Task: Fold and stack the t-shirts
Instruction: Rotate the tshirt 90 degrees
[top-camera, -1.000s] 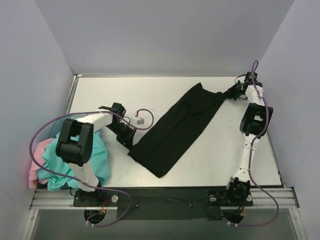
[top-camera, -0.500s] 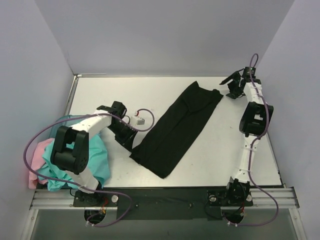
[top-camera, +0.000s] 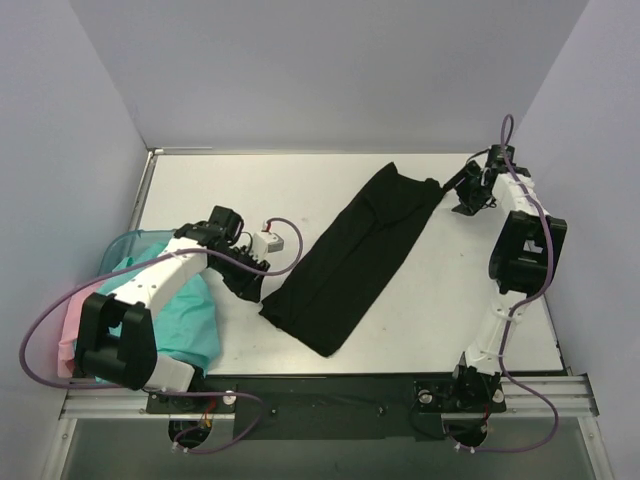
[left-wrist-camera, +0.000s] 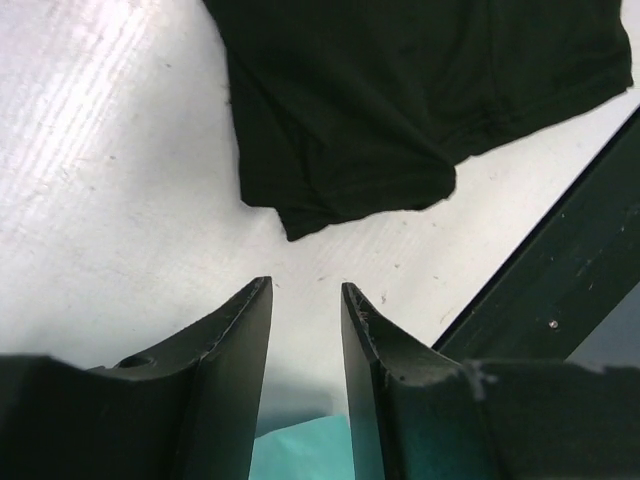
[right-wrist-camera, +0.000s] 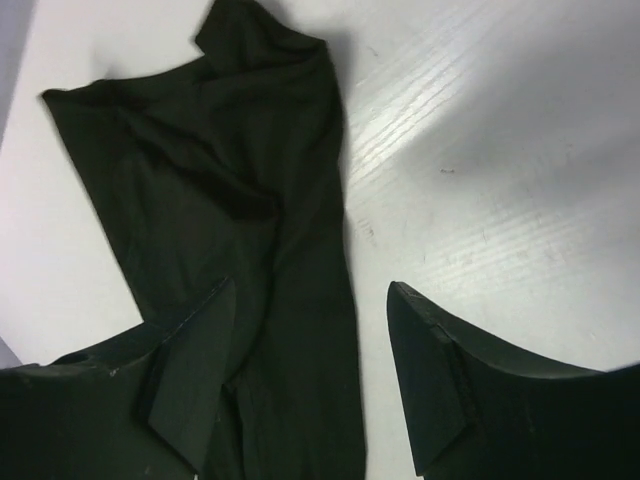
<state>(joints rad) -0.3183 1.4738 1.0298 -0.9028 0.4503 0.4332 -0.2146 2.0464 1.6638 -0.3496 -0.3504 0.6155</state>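
From the top camera I see the black tee (top-camera: 350, 260) folded into a long strip. It lies slantwise across the middle of the table (top-camera: 200, 185), one end at the far right and the other near the front edge. My left gripper (top-camera: 253, 288) sits low just beside the strip's near-left corner, apart from it. My right gripper (top-camera: 466, 196) is at the far-right end, just beside the tip of the cloth; from up here I cannot tell whether it touches. At the left edge a teal tee (top-camera: 190, 315) is heaped partly under my left arm. A pink tee (top-camera: 68, 335) lies on its wall side, and a teal bin rim (top-camera: 125, 243) curves behind them.

On the left wrist camera, the left gripper stands partly open (left-wrist-camera: 305, 286). Nothing is between its fingers (left-wrist-camera: 235, 350) but bare table. The black tee's corner (left-wrist-camera: 380, 110) lies just ahead of the tips, not touching them. A bit of teal tee (left-wrist-camera: 300, 450) shows below the fingers, and a dark rail (left-wrist-camera: 560, 270) crosses at the right.

On the right wrist camera, the right gripper (right-wrist-camera: 312, 290) is spread wide and grips nothing. The black tee (right-wrist-camera: 220, 180) lies rumpled on the table beneath it. The cloth runs under the finger on the view's left (right-wrist-camera: 190, 370) and into the gap, while the other finger hangs over bare table.
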